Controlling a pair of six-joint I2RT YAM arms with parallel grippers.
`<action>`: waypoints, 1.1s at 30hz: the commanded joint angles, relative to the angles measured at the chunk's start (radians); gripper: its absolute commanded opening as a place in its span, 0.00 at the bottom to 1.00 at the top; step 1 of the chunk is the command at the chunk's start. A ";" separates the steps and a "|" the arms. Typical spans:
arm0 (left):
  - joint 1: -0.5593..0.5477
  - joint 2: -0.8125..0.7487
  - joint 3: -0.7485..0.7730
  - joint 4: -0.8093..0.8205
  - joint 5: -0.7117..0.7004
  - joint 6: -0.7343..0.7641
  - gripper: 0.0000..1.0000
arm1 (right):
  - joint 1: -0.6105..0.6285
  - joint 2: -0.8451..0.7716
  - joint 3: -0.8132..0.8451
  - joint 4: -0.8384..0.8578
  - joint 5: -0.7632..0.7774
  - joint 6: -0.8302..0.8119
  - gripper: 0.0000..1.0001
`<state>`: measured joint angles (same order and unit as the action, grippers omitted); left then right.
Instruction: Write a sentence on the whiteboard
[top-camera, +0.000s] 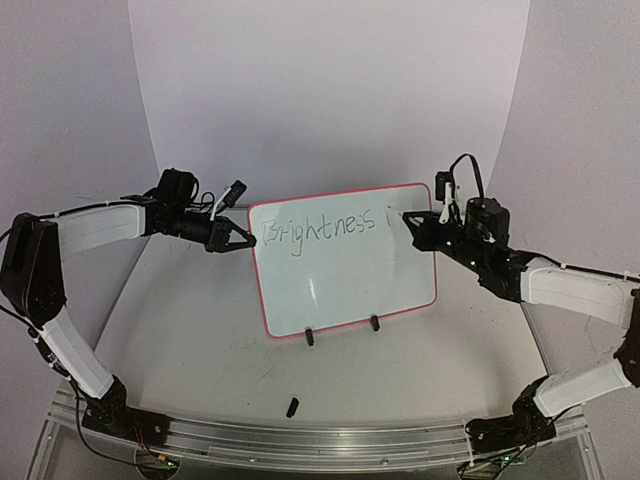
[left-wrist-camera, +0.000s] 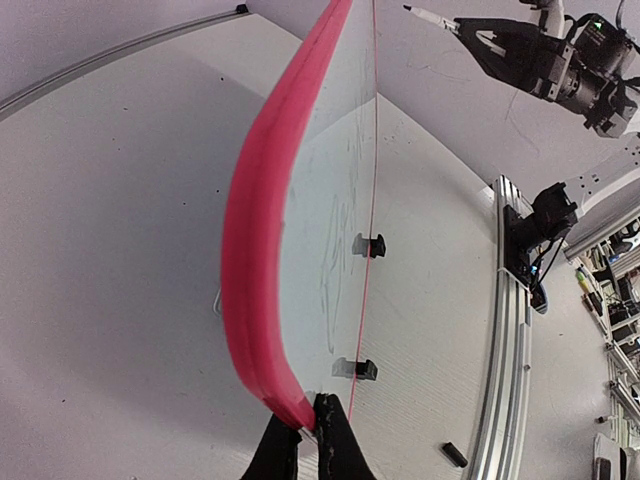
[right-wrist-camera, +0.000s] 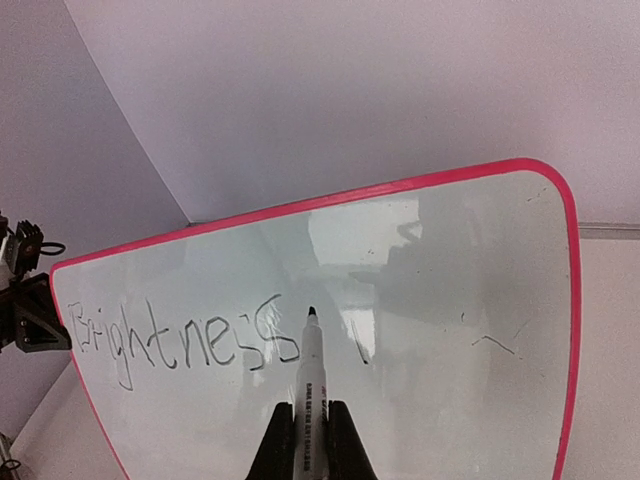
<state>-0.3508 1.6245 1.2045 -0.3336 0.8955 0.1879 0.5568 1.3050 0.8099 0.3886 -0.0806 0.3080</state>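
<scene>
The whiteboard (top-camera: 350, 285), red-framed, stands upright mid-table on two black clip feet (top-camera: 309, 336). The sentence (top-camera: 325, 228) along its top reads "Brightness" followed by one short stroke (right-wrist-camera: 360, 345). My left gripper (top-camera: 238, 240) is shut on the board's left edge; in the left wrist view its jaws (left-wrist-camera: 308, 430) pinch the red frame (left-wrist-camera: 250, 260). My right gripper (right-wrist-camera: 311, 408) is shut on a white marker (right-wrist-camera: 312, 365), which points at the board. The marker's tip sits between the last "s" and the stroke. From above, the right gripper (top-camera: 414, 226) is at the board's upper right.
A small black cap (top-camera: 293, 406) lies on the table in front of the board. An aluminium rail (top-camera: 320, 440) runs along the near edge between the arm bases. A flat white wall (top-camera: 330, 90) rises behind the board.
</scene>
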 joint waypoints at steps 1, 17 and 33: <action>-0.018 0.015 0.017 -0.018 -0.068 0.112 0.00 | 0.002 0.053 0.077 0.016 0.005 -0.031 0.00; -0.019 0.022 0.020 -0.018 -0.068 0.112 0.00 | 0.002 0.132 0.117 -0.016 0.079 -0.026 0.00; -0.018 0.025 0.019 -0.017 -0.069 0.111 0.00 | 0.002 -0.017 -0.010 -0.045 0.141 -0.010 0.00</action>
<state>-0.3527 1.6245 1.2045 -0.3336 0.8951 0.1883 0.5568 1.2891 0.8257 0.3645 0.0367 0.2893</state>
